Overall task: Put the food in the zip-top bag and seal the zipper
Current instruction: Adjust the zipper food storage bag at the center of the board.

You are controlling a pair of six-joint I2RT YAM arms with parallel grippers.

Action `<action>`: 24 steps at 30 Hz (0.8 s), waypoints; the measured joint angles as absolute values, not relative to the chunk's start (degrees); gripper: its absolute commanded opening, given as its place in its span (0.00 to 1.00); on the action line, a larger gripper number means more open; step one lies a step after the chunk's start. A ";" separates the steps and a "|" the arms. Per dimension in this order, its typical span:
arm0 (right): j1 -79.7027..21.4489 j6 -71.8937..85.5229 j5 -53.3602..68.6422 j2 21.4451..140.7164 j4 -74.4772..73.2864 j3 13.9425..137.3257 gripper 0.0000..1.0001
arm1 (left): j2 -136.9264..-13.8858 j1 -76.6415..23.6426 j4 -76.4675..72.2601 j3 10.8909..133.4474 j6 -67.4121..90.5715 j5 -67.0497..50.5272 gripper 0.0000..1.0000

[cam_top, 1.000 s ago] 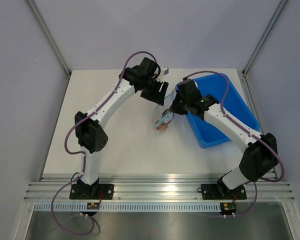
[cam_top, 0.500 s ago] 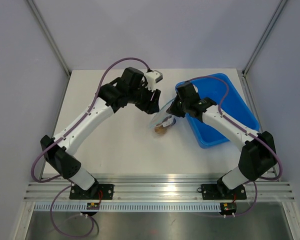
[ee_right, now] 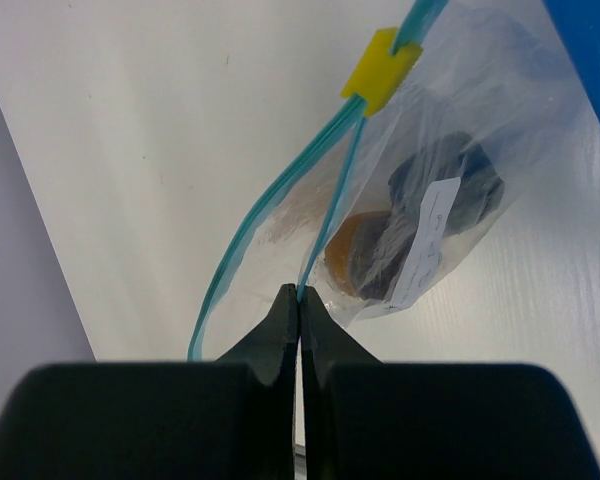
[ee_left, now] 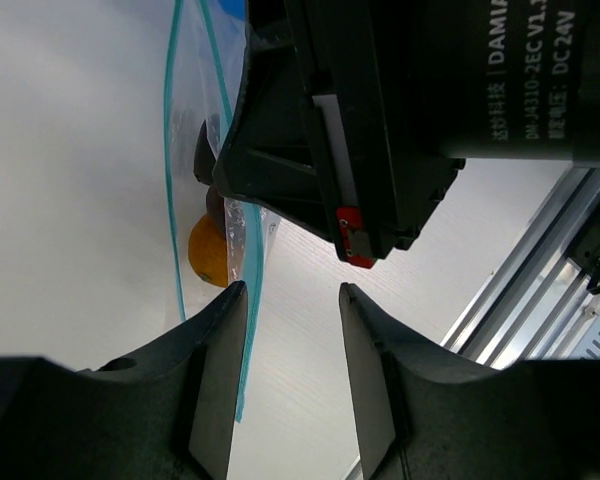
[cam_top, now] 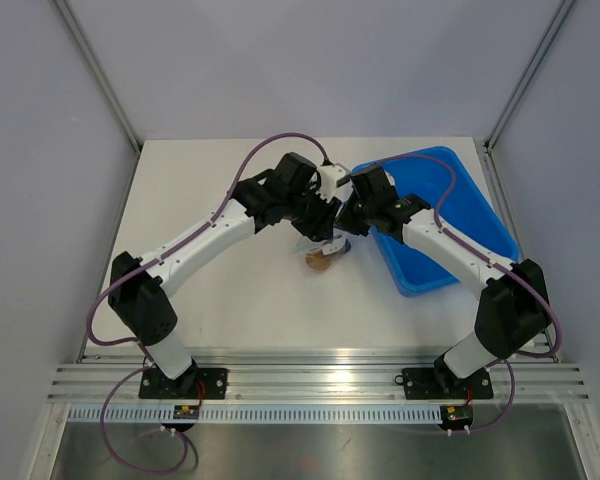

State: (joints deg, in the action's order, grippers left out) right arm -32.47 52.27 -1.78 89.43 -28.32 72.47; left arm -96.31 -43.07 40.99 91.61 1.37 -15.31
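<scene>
The right jaws are pressed flat together on one strand of the zipper (ee_right: pixel 329 203), a thin, ribbon-like teal strip, pinching it at its lower end. The other strand bows away to the left in a loose curve. The two meet higher up at a small, blocky yellow slider (ee_right: pixel 380 57), so below it the mouth gapes. The left jaws stand apart, their matte black fingers (ee_left: pixel 218 380) broad and slab-sided. A teal edge of the bag (ee_left: pixel 195 120) runs down into the gap close to one finger, and nothing is clamped. The bag is thin, clear, crinkled film that catches soft glints, with a small white paper label (ee_right: pixel 427 250) on its side. The food sits inside at the bottom: a smooth, round orange-brown piece (ee_right: pixel 355 250), and dark purplish, wrinkled-looking pieces (ee_right: pixel 445 185) bunched against it, which we cannot tell apart cleanly. From above, the bag lies on the pale, faintly grained desk (cam_top: pixel 220 290) just beside the left wall of the glossy, hard blue plastic tray (cam_top: pixel 450 200). The white left arm (cam_top: pixel 200 240) and right arm (cam_top: pixel 450 250) converge over it.
</scene>
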 measured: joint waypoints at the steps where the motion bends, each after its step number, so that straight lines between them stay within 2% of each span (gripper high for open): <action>1: -32.47 52.31 -1.78 89.43 -28.32 72.44 0.00 | -96.40 -43.07 40.53 91.48 1.32 -15.03 0.44; 13: -32.36 52.64 -0.62 88.71 -28.38 72.44 0.00 | -98.45 -43.18 36.25 88.44 -0.03 -13.43 0.39; 24: -32.25 53.19 0.03 86.24 -28.40 72.29 0.00 | -98.89 -43.20 34.74 87.39 -0.19 -10.68 0.42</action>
